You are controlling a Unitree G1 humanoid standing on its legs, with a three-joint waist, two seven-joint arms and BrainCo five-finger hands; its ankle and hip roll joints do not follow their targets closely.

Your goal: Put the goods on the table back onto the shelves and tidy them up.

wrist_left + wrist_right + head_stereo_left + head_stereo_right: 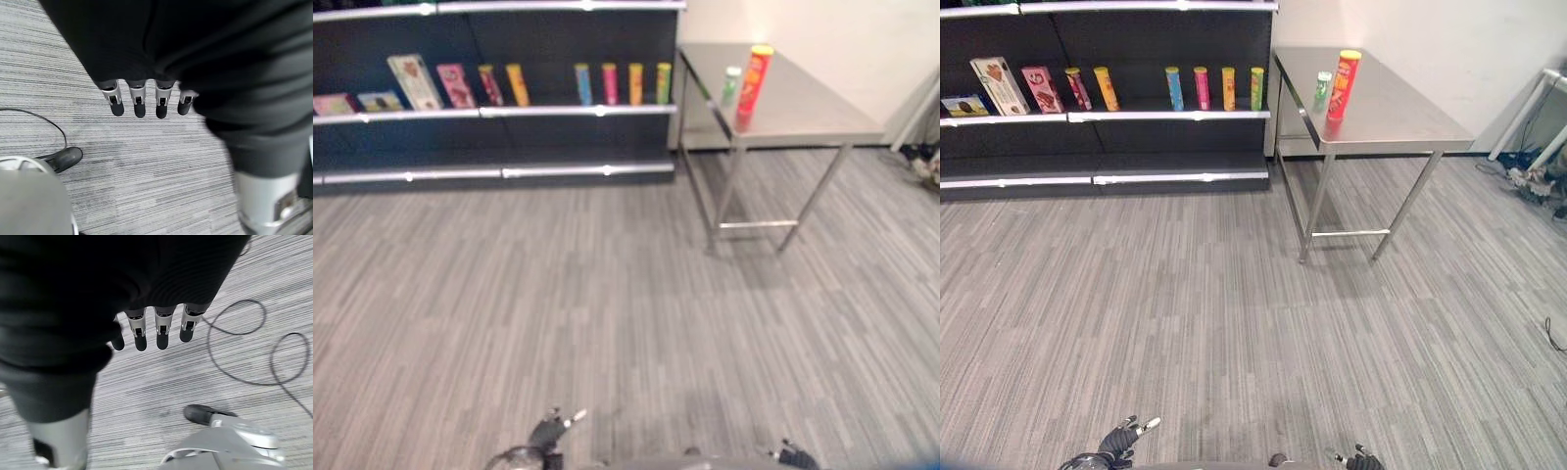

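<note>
Grey striped carpet floor (pixel 1234 323), white wall (pixel 1430 39) behind

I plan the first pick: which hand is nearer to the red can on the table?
Right. The right hand hangs low, well short of the red can; the left hand is farther left.

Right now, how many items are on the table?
2: a tall red can near the steel table's front left corner, and a small green can close by on its shelf side.

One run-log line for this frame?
stage: approach | tall red can and small green can on steel table | left hand, right hand: open, empty
</note>
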